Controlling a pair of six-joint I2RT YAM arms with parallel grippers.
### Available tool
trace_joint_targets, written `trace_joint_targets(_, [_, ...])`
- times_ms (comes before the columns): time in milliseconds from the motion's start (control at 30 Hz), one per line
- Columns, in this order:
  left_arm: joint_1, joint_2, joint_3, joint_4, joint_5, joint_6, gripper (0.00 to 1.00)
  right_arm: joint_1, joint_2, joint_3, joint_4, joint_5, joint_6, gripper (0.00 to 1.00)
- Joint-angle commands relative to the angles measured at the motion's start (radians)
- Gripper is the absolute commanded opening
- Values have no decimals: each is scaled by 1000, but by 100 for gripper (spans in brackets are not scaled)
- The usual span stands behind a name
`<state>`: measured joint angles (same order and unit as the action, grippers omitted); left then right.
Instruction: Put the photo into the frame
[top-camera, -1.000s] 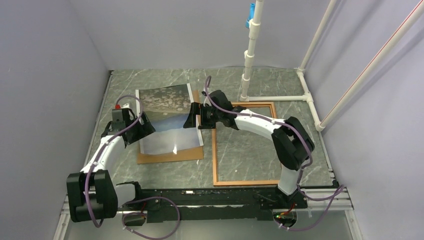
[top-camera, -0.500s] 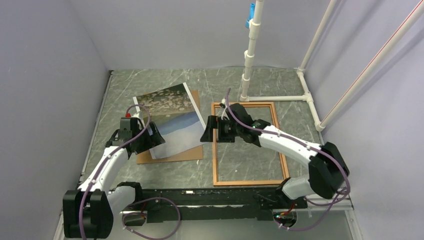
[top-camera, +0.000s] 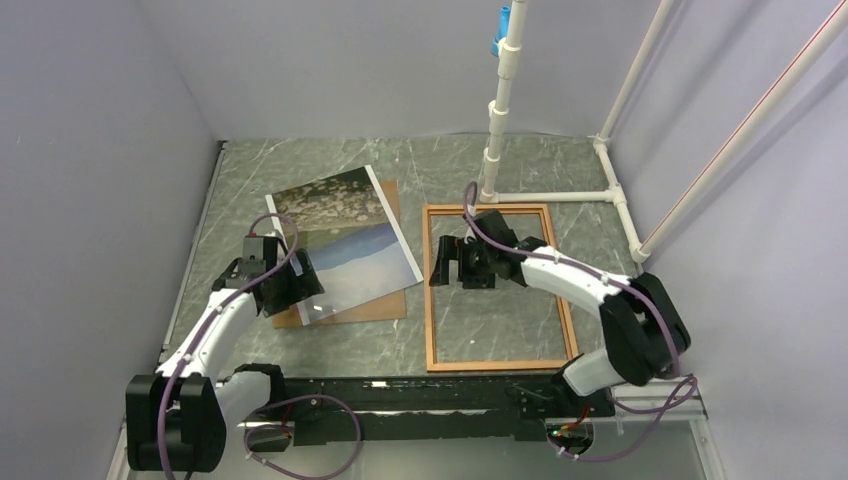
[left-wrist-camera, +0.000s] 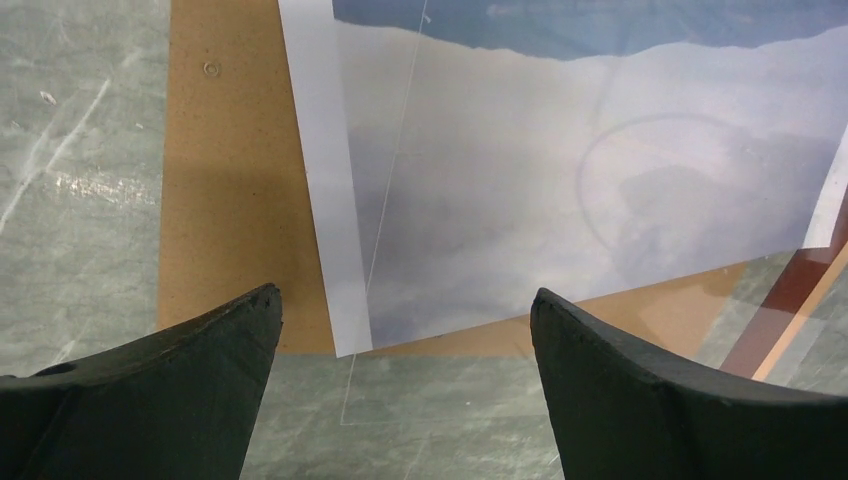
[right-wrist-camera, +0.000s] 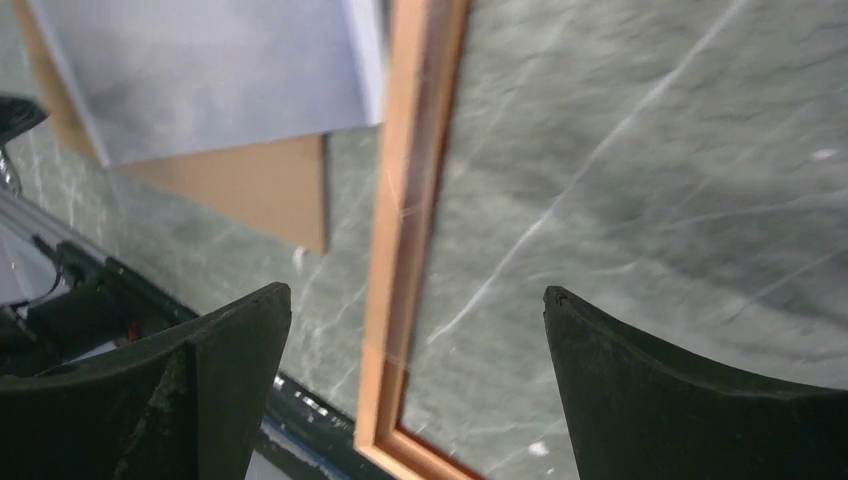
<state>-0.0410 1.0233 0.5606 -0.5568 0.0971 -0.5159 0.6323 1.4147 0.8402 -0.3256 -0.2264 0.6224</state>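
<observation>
We have let go, so our left claw (left-wrist-camera: 405, 300) and right claw (right-wrist-camera: 415, 295) gape empty, leaving the photo (top-camera: 345, 240) askew on the backing board (top-camera: 350, 310), just beside the frame (top-camera: 429, 300), still unframed.

The top view looks down from high behind the arm bases and takes in the whole counter (top-camera: 300, 160) out to the far wall. The left wrist view sits close over the near-left corner of the photo (left-wrist-camera: 560, 200), facing down between the fingers of the left hand (left-wrist-camera: 405, 292). The right wrist view sits close over the left rail of the frame (right-wrist-camera: 415, 150), looking past the right hand (right-wrist-camera: 415, 291). Both wrist views share the photo's near edge and the brown board (right-wrist-camera: 250, 190) under it.
</observation>
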Motion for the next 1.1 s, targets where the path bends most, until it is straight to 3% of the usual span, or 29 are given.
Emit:
trace_joint_targets(0, [-2,28,76,25,-14,21,98,-120,115,61,102,-169,-60,99])
trace_joint_targets(267, [-2,214,208,92,15,59,97,-188,321,206,171,-336,-51,97])
trace_joint_targets(533, [-3,453,298,164,28,62,95,-184,384,226,248,-379,18,92])
trace_joint_targets(867, [-18,497,278,206,151,99,93,-96,415,238,293,-411,70,79])
trace_joint_targets(1067, [-37,445,228,220,196,90,93,-69,333,187,283,-390,95,76])
